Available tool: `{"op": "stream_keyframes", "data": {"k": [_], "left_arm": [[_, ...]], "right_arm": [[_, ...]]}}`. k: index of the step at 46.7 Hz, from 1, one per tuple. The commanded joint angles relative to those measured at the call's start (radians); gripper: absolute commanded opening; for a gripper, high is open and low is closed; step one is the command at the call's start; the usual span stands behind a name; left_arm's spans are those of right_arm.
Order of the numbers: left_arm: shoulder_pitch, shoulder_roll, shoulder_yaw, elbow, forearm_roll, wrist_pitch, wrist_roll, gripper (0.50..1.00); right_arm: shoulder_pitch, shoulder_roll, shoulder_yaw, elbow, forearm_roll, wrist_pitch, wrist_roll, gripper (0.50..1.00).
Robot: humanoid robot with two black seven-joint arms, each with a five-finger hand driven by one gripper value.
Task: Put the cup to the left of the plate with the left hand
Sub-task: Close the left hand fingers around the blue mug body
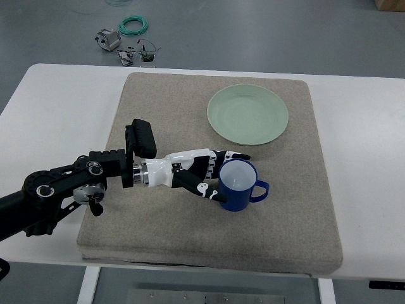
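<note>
A blue cup [239, 185] with a white inside stands upright on the beige mat [190, 234], its handle pointing right. It sits below and slightly left of the pale green plate [247, 114]. My left hand [215, 177] reaches in from the left and holds its black-and-white fingers open around the cup's left side, one finger above the rim and others low on the wall. The right arm does not show.
The mat lies on a white table [57, 107]. Beyond the table's far edge, on the floor, lie a green cable coil [133, 25] and some small electronic parts [126, 47].
</note>
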Motion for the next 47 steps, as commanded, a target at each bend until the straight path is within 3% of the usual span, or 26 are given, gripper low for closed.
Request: {"op": "stream_keyframes", "data": {"k": [1, 13, 47], "left_arm": [[0.000, -0.001, -0.001, 0.016, 0.000, 0.000, 0.000, 0.996], [-0.002, -0.040, -0.001, 0.068, 0.000, 0.000, 0.000, 0.996], [-0.018, -0.081, 0.001, 0.071, 0.017, 0.000, 0.000, 0.994]], "right_arm": [[0.000, 0.000, 0.000, 0.000, 0.000, 0.000, 0.000, 0.934], [0.000, 0.000, 0.000, 0.000, 0.000, -0.002, 0.000, 0.934], [0.000, 0.000, 0.000, 0.000, 0.000, 0.000, 0.000, 0.934]]}}
